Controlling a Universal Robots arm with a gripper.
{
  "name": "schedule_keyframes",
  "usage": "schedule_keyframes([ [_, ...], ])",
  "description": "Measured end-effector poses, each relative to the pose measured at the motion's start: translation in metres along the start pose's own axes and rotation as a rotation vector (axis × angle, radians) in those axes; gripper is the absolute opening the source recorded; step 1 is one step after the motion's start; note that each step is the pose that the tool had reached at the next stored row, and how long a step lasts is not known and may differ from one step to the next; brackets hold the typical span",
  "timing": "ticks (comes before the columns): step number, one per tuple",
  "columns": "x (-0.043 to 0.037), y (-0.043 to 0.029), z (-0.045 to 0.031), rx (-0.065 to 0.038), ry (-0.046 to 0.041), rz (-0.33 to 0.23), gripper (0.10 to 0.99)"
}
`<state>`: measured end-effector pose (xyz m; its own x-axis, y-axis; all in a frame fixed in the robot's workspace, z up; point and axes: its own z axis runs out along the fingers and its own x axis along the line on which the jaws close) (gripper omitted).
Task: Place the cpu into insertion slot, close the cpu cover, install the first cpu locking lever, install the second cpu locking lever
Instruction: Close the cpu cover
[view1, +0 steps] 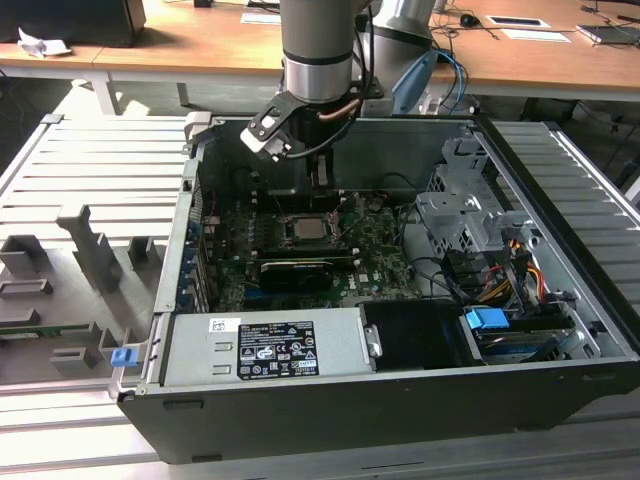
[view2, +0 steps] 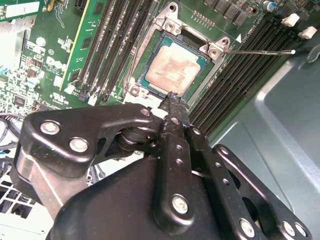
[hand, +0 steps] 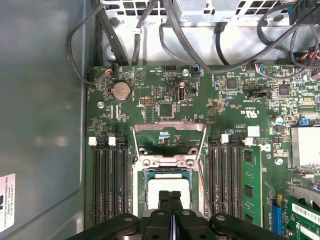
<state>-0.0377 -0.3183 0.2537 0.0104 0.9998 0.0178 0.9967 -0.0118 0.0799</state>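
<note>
wooden desks (view1: 200, 55) stand behind a ribbed grey bench (view1: 90, 170) carrying an open computer case (view1: 400, 400). in the exterior view the arm reaches down into it, the fingers (view1: 321, 178) hanging just above the cpu (view1: 305, 228) on the green board (view1: 380, 265).

in the second wrist view the fingers (view2: 174, 102) are pressed together, pinching nothing, tips just beside the edge of the cpu (view2: 172, 67), which lies flat in the insertion slot (view2: 216, 50).

in the first wrist view the cpu (hand: 170, 183) lies under the fingers (hand: 169, 196), and the cpu cover (hand: 170, 127) stands flipped open beyond them.
</note>
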Motion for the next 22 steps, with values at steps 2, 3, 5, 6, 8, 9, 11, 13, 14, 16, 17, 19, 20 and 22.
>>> schedule_keyframes([
  [2,0.0001,0.0001,-0.0006,0.0,-0.0003,0.0,0.106],
  [3,0.0002,0.0001,-0.0011,0.0,-0.0005,0.0,0.106],
  [5,0.0002,0.0001,-0.0016,0.0,-0.0007,0.0,0.106],
  [6,0.0003,0.0002,-0.002,0.0,-0.0008,0.0,0.106],
  [8,0.0003,0.0002,-0.0029,0.0,-0.001,0.0,0.106],
  [9,0.0003,0.0003,-0.0032,0.0,-0.001,0.0,0.106],
  [11,0.0003,0.0003,-0.0038,0.0,-0.001,0.0,0.106],
  [13,0.0003,0.0004,-0.0045,0.0,-0.0011,0.0,0.106],
  [14,0.0003,0.0004,-0.0049,0.0,-0.0011,0.0,0.106],
  [16,0.0003,0.0004,-0.0055,0.0,-0.0012,0.0,0.106],
  [17,0.0004,0.0005,-0.0059,0.0,-0.0012,0.0,0.106],
  [19,0.0004,0.0005,-0.0068,0.0,-0.0012,0.0,0.106],
  [20,0.0004,0.0006,-0.0071,0.0,-0.0013,0.0,0.106],
  [22,0.0004,0.0006,-0.0078,0.0,-0.0014,0.0,0.106],
])
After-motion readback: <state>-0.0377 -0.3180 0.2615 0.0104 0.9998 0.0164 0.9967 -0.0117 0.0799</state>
